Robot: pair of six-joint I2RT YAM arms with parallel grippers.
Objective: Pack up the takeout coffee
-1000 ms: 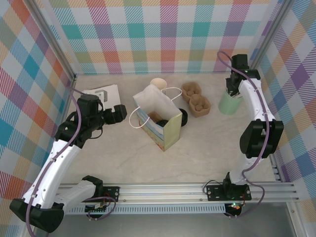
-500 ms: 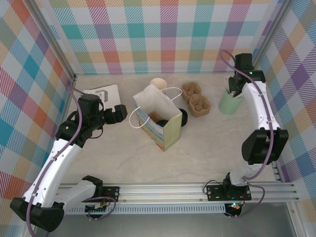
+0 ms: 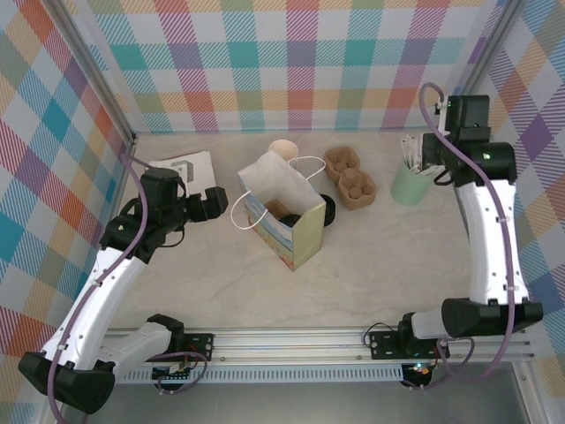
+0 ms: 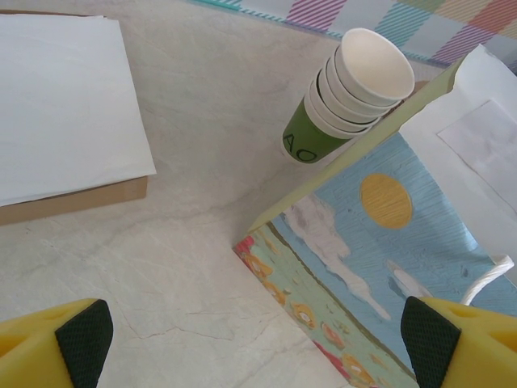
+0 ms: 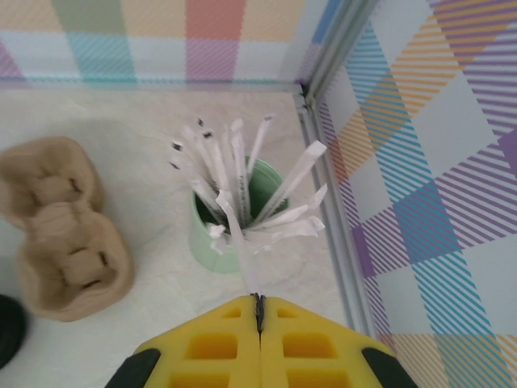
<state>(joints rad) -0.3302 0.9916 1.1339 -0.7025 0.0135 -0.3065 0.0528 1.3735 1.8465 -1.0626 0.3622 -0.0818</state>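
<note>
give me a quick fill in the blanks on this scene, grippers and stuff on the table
1. The left gripper is ___, its pads far apart at the frame's bottom corners.
2. Beside the paper bag stands a stack of cups; the outer wall of its lowest cup is coloured ___.
3. The right gripper is ___ on one white stick from the mint-green pot.

Missing words: open; green; shut
</note>
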